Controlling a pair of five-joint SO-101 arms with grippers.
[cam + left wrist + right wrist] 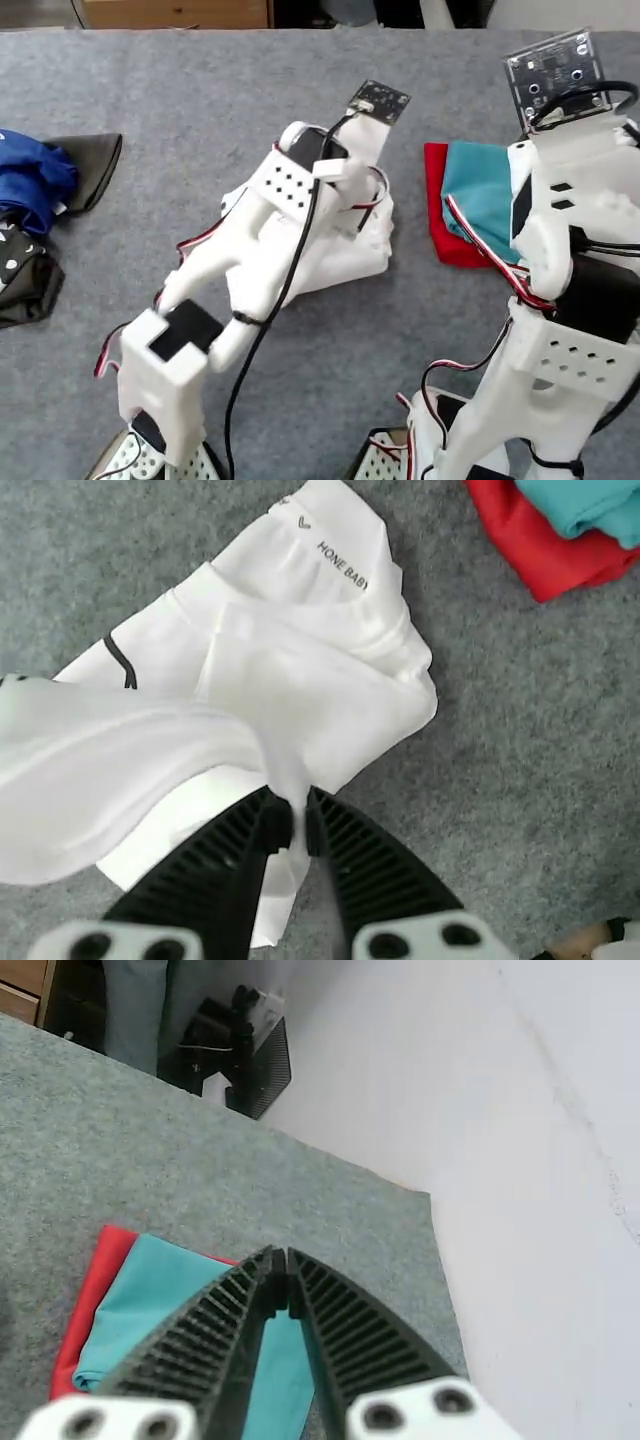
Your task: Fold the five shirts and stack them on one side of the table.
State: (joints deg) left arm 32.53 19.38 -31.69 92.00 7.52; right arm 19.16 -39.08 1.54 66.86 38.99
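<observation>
A white shirt (300, 680) lies partly folded in the middle of the grey table, seen under the left arm as the white shirt (345, 255) in the high view. My left gripper (290, 825) is shut on a fold of this shirt and holds it lifted. A teal shirt (480, 200) lies folded on a red shirt (437, 210) at the right side. My right gripper (280, 1285) is shut with nothing in it and hangs above the teal shirt (170, 1300) and the red shirt (85, 1310). A blue shirt (30, 180) and dark shirts (85, 165) lie in a heap at the left edge.
The grey table cover (200, 90) has bare room at the back and between the white shirt and the left heap. Beyond the table's far edge stand a dark crate (255, 1055) on the floor and a white wall (500, 1090).
</observation>
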